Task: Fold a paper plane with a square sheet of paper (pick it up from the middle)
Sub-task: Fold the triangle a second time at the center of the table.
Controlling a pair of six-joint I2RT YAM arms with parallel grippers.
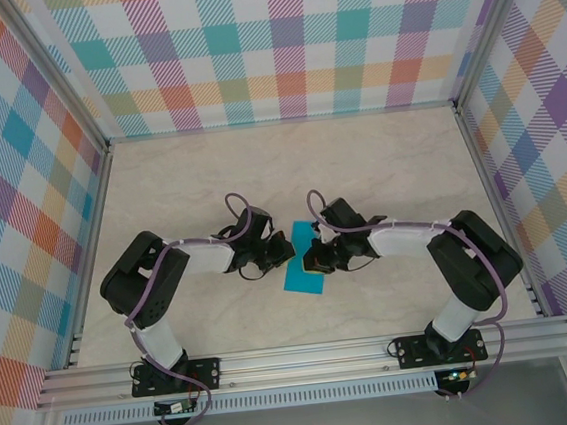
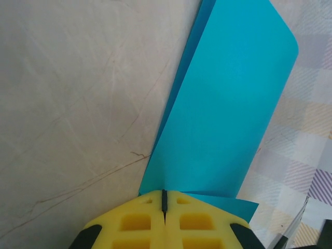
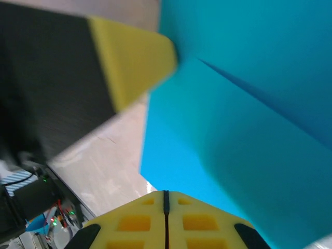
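Teal-blue and creased, the square sheet of paper (image 1: 303, 274) hangs over the tabletop (image 1: 260, 175) — we see left fingers (image 2: 136, 223) and right fingers (image 3: 136, 223) each pinched closed on it.

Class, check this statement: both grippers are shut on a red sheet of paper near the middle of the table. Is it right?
Not quite. The sheet of paper is teal-blue, not red, as the top external view shows. The rest stands: the left gripper and the right gripper are both shut on it, near the middle of the table.
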